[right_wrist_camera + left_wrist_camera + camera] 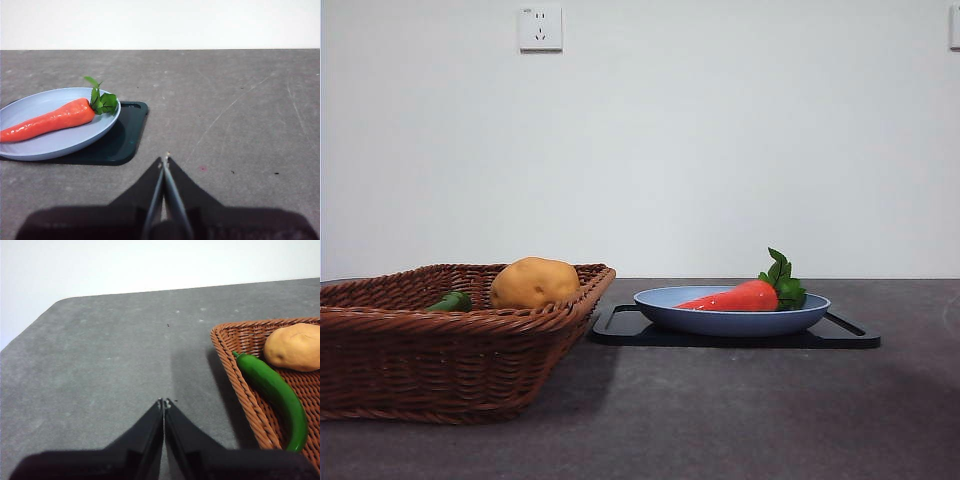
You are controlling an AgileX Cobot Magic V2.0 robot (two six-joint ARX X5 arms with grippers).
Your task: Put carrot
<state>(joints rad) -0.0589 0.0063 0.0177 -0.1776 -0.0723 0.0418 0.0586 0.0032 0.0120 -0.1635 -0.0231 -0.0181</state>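
the carrot [735, 297] lies on its side in a shallow pale blue plate [730, 320], its green leaves at the 3 o'clock end in the front view and its tapered tip pointing toward 9 o'clock. the plate sits on a flat black tray [845, 336] on the dark grey desk [720, 420]. at 9 o'clock from the plate in that view, just beside the tray, stands a brown wicker basket [420, 370] holding a yellow-brown potato [533, 283] and a long green pepper [272, 390], the pepper lying along the basket's wall next to the potato.

the left hand [163, 401] hangs over bare desk beside the basket's outer wall, its 2 jaws pressed together with nothing between them. the right hand [164, 159] hangs over bare desk off the tray's corner, apart from the plate, its 2 jaws likewise closed on nothing. a white wall socket [540, 27] sits high on the wall behind.
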